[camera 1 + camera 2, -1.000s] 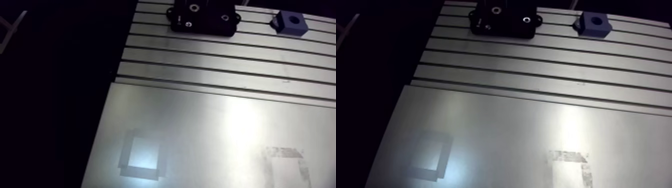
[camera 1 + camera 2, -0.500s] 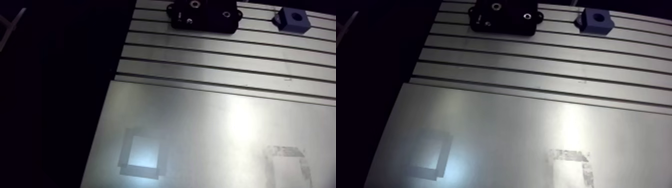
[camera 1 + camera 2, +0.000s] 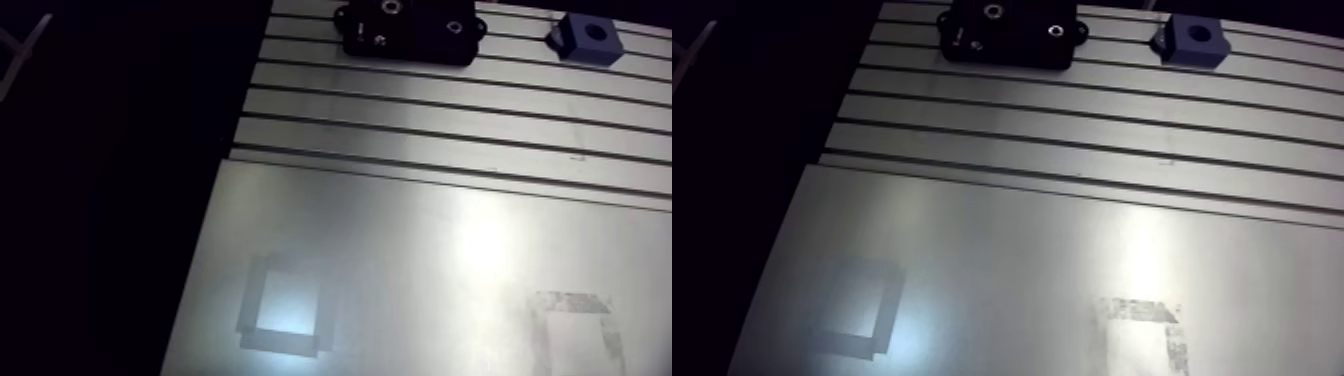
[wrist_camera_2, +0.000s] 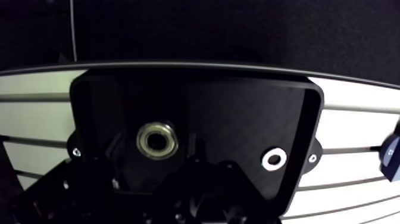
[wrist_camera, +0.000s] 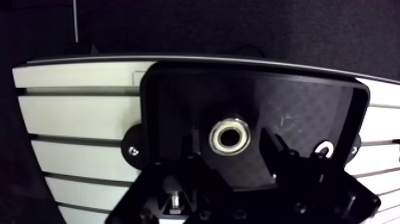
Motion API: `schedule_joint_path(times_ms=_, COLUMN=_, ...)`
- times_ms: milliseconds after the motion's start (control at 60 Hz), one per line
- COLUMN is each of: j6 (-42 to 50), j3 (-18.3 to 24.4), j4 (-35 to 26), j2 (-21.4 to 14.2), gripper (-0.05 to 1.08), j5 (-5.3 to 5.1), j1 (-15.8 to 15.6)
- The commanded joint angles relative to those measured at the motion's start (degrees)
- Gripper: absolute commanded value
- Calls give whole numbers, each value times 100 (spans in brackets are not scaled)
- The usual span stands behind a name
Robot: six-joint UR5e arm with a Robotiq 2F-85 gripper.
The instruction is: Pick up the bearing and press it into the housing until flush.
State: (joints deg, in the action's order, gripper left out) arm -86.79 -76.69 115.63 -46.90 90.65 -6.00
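The black tray (image 5: 297,113) lies on the slotted table (image 5: 77,113), right under my gripper (image 5: 232,152) in the wrist view. The metal bearing (image 5: 230,137), a bright ring, lies in the tray. My two fingers stand apart, one on each side of the ring, and the gripper is open with a dark gap showing at each side. The ring is not in the housing. In the arm view the tray (image 3: 410,35) shows at the table's far edge with the bearing (image 3: 388,8) in it; the gripper itself is out of that view.
The housing, a blue block with a round hole (image 3: 588,38), stands to the right of the tray. A second, white ring lies in the tray beside my gripper. A smooth metal sheet (image 3: 420,260) covers the near table, with taped square marks (image 3: 285,318).
The arm view has shifted slightly, so the tray and housing sit a little higher in it; this is the camera's move. Nothing on the table has moved.
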Motion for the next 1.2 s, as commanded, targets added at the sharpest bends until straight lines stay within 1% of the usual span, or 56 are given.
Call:
schedule_joint_path(times_ms=17, j6=0, j3=1, j4=-1, j2=2, gripper=46, j5=8, j1=-7)
schedule_joint_path(times_ms=300, j6=-9, j3=-8, j4=7, j2=27, gripper=47, j5=0, j1=-24)
schedule_joint_path(times_ms=450, j6=-9, j3=-8, j4=7, j2=55, gripper=47, j5=17, j1=-33)
schedule_joint_path(times_ms=1200, j6=-18, j3=-7, j4=8, j2=28, gripper=47, j5=18, j1=-17)
